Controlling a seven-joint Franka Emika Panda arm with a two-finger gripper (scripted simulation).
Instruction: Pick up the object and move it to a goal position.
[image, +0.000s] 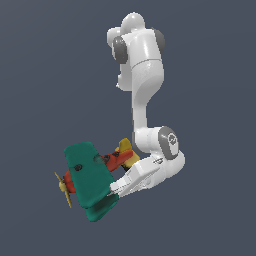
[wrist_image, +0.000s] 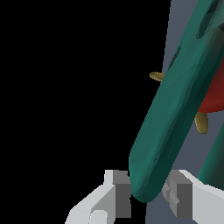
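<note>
As seen in the exterior view, the toy biplane (image: 89, 180) hangs at the exterior view's left of the gripper (image: 114, 189). Wrist view: narrow jaws pinch the teal wing (wrist_image: 173, 118) edge between both pads (wrist_image: 122, 192).

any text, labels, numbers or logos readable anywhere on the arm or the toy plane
None can be read.
Arm: plain white and grey shells; a small dark mark on the grey joint cap is too blurred to read.
Toy biplane: teal wings, red body, yellow propeller, no lettering seen.
Gripper: no markings in the wrist view.
</note>
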